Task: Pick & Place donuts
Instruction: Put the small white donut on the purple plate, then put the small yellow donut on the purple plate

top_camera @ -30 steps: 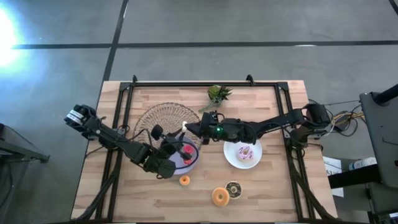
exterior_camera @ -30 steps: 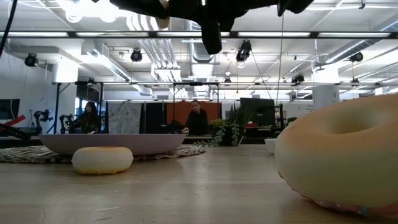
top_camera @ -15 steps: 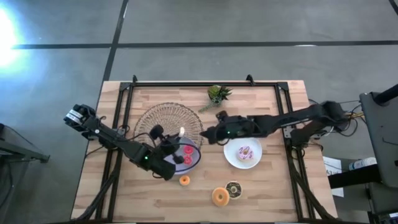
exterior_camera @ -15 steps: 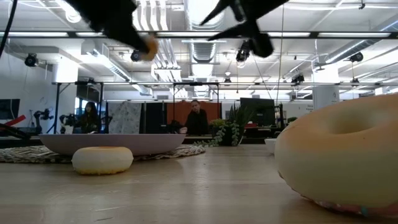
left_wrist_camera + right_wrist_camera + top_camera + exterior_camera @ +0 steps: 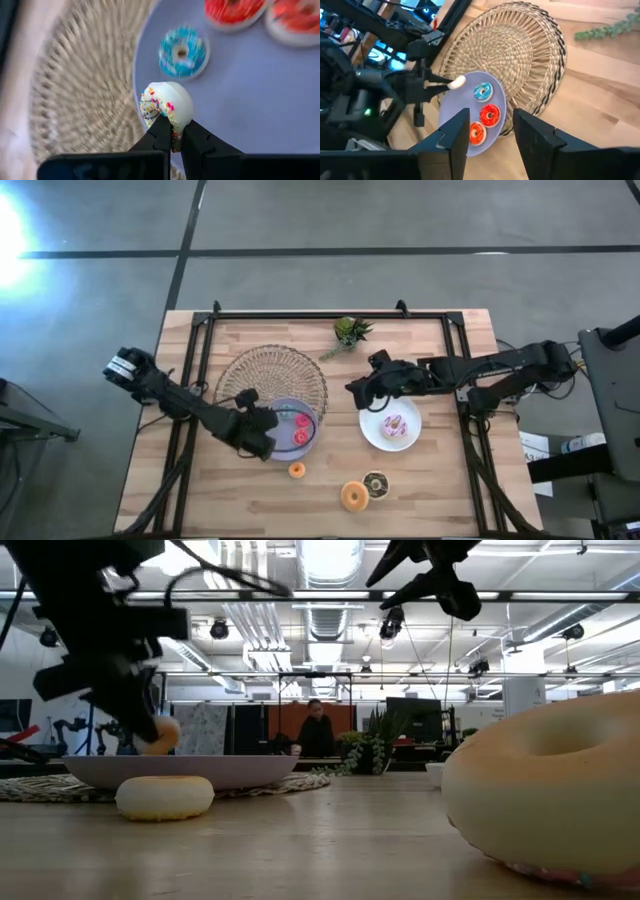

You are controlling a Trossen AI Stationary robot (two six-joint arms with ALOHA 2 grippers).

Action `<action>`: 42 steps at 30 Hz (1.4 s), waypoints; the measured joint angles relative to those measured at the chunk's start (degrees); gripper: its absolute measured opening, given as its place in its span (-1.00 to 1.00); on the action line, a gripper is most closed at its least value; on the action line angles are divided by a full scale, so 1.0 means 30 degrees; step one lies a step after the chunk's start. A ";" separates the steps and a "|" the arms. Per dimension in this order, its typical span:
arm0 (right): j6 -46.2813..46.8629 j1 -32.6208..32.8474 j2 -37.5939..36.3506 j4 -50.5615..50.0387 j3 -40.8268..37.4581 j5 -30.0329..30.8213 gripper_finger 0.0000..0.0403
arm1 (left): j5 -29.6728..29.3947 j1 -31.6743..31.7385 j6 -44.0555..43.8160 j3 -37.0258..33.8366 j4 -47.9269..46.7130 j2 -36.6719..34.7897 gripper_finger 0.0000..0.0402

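Wooden table (image 5: 430,490), wicker mat, lilac plate (image 5: 260,105) with teal and red donuts. We log our left gripper (image 5: 171,131) pinched on a white sprinkled donut (image 5: 167,106) at the plate's rim; next, lower and release onto bare plate beside the teal donut (image 5: 182,45). Our right gripper (image 5: 490,131) waits, parted, empty.

woven mat (image 5: 75,90) — blurred | big donut (image 5: 545,795) — cut off right
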 joint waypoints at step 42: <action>-0.1173 0.0284 0.0583 -0.0252 -0.0006 -0.0024 -0.35 | 0.7894 0.2152 0.0990 0.1822 0.1815 -0.0080 -0.33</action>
